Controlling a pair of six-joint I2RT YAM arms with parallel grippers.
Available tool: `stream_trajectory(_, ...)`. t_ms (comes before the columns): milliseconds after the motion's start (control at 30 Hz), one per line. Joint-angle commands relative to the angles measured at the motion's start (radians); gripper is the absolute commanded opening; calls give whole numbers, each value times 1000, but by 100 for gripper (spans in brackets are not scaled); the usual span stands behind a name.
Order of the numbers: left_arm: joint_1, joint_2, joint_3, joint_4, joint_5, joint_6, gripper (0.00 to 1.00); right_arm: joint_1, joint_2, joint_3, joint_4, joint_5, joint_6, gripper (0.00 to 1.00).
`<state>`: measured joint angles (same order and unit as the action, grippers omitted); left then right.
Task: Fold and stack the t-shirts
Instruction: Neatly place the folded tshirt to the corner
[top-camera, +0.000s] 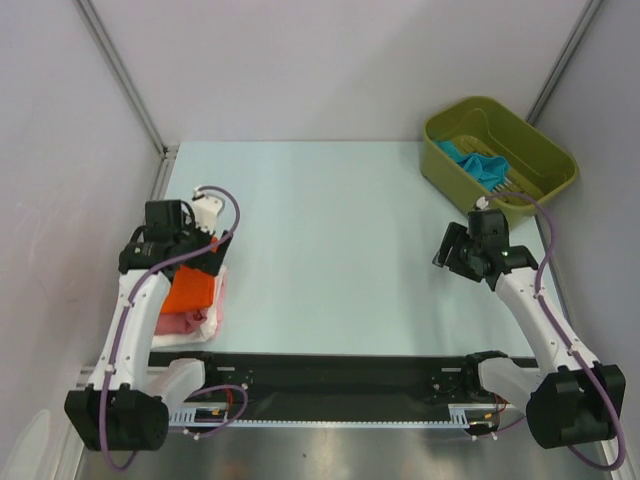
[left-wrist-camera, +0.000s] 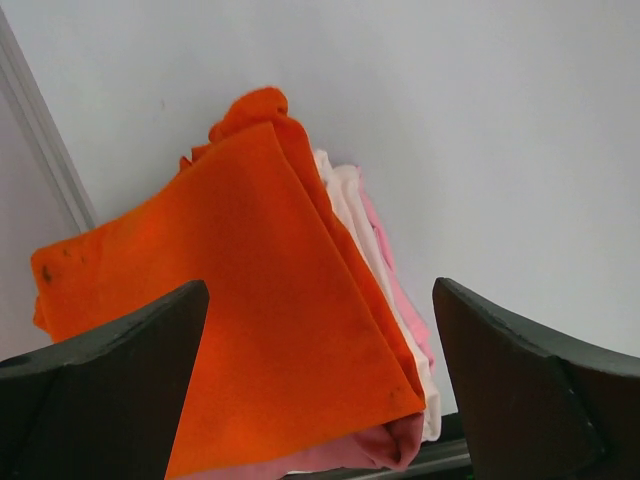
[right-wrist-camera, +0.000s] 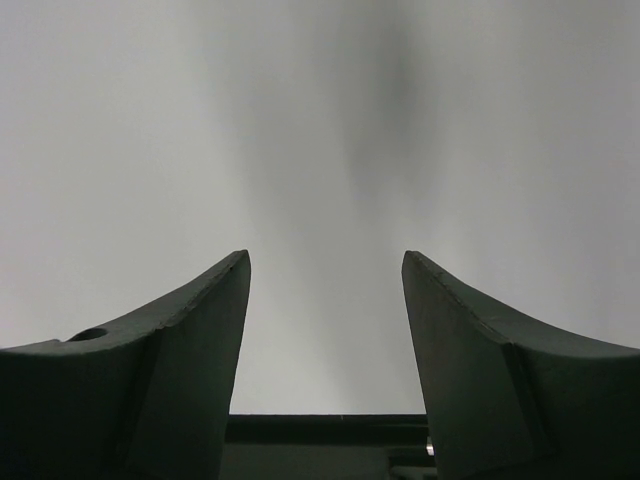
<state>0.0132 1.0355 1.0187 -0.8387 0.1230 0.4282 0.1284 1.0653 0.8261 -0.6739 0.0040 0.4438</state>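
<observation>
A folded stack of t-shirts lies at the table's near left. The bright orange one (top-camera: 190, 290) (left-wrist-camera: 230, 300) is on top, with a white one (left-wrist-camera: 345, 200) (top-camera: 214, 318) and a pink one (left-wrist-camera: 400, 300) (top-camera: 178, 323) under it. My left gripper (top-camera: 200, 262) (left-wrist-camera: 320, 285) hovers just above the stack, open wide, its fingers (left-wrist-camera: 520, 380) on either side of the orange cloth and holding nothing. A teal-blue t-shirt (top-camera: 478, 162) lies crumpled in the green basket. My right gripper (top-camera: 452, 258) (right-wrist-camera: 325, 255) is open over bare table, empty.
The olive-green basket (top-camera: 445, 172) stands at the far right corner, just beyond the right arm. A black rail (top-camera: 340, 372) runs along the near edge between the arm bases. Grey walls enclose the table on the left, back and right.
</observation>
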Motion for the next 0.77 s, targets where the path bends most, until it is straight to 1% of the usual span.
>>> stream_trajectory(0, -5, -77, -121, 49, -60, 63, 100, -7, -56, 56, -52, 47, -17, 68)
stream_trajectory(133, -5, -179, -219, 75, -77, 67, 100, -9, -94, 57, -76, 56, -4, 68)
stream_trajectory(300, -5, -258, -305, 110, -118, 32, 100, -7, -140, 54, -87, 45, 15, 69)
stream_trajectory(567, -5, -316, -350, 125, -94, 7, 100, -9, -212, 36, -118, 51, 32, 69)
stream_trajectory(700, -5, -325, -359, 119, -91, 12, 100, -10, -283, -2, -89, 5, 16, 68)
stream_trajectory(733, -5, -327, -359, 116, -91, 12, 100, -10, -321, -7, -79, 5, 16, 68)
